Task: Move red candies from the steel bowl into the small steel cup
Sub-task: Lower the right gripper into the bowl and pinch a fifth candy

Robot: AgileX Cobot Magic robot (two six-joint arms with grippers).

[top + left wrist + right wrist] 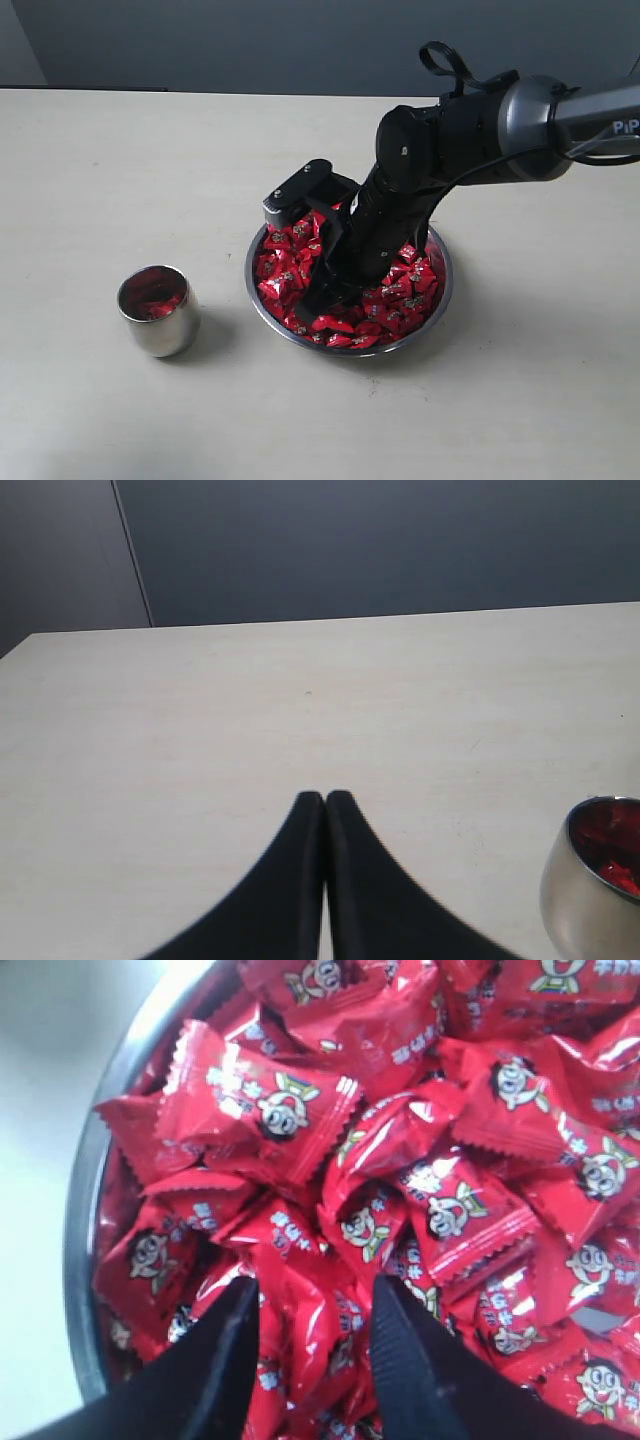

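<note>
Red candies [400,300] fill one steel bowl [249,285], and one small steel cup [160,330] stands near it on the bench [100,170], not touching it.
We count two grippers. The right gripper [315,1295] is down in the bowl, its two fingers apart, with one candy lying between them. The left gripper [324,798] hangs over bare bench near the cup, its two fingers pressed together on nothing. The candies in the bowl are too many for us to count. A few more lie in the cup.
</note>
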